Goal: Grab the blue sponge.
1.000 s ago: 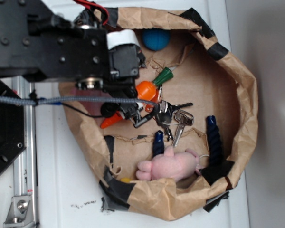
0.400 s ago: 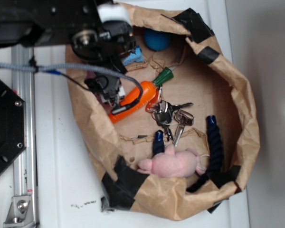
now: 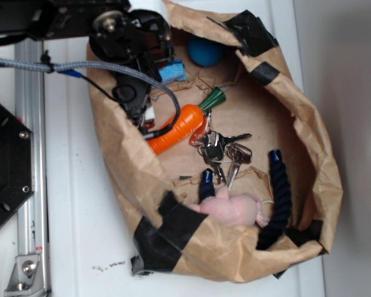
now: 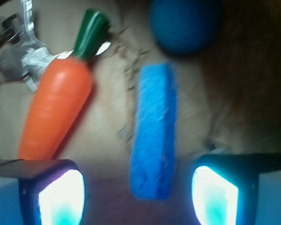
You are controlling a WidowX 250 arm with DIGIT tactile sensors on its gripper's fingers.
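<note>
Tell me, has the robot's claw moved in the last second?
Yes. In the exterior view the gripper has shifted up-left along the orange carrot, away from the keys, toward the blue sponge.

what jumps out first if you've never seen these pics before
The crumpled brown paper bag, patched with black tape, fills the exterior view, with an orange carrot lying at its middle beside a bunch of keys. In the wrist view the blue sponge lies straight ahead between the two fingers of the open tool, a teal ball just beyond it. A pink plush toy lies against the bag's near wall.
</note>
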